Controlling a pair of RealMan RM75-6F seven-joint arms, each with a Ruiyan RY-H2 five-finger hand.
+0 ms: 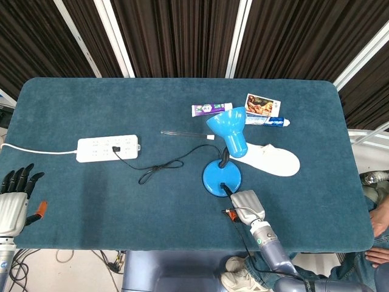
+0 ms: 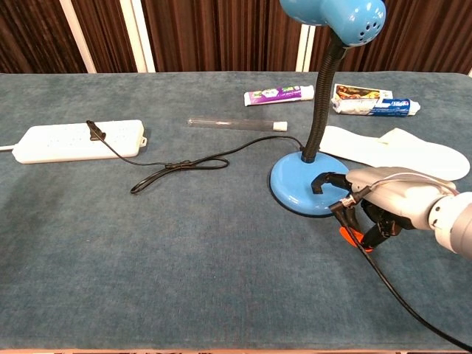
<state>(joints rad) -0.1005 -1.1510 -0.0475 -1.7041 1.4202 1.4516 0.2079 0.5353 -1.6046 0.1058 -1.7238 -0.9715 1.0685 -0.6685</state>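
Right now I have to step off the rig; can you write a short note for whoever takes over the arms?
Right hand: low on the table at the round base of the blue gooseneck desk lamp, a black fingertip over the base, near its small black switch; holds nothing that I can see.
Left hand: off the table's left front corner, fingers straight and apart, holding nothing.
Lamp cord is already plugged into the white power strip.
Whether the switch is pressed or the lamp is lit cannot be told.
Probably left: press the switch, check the lamp, then pull the right hand back.
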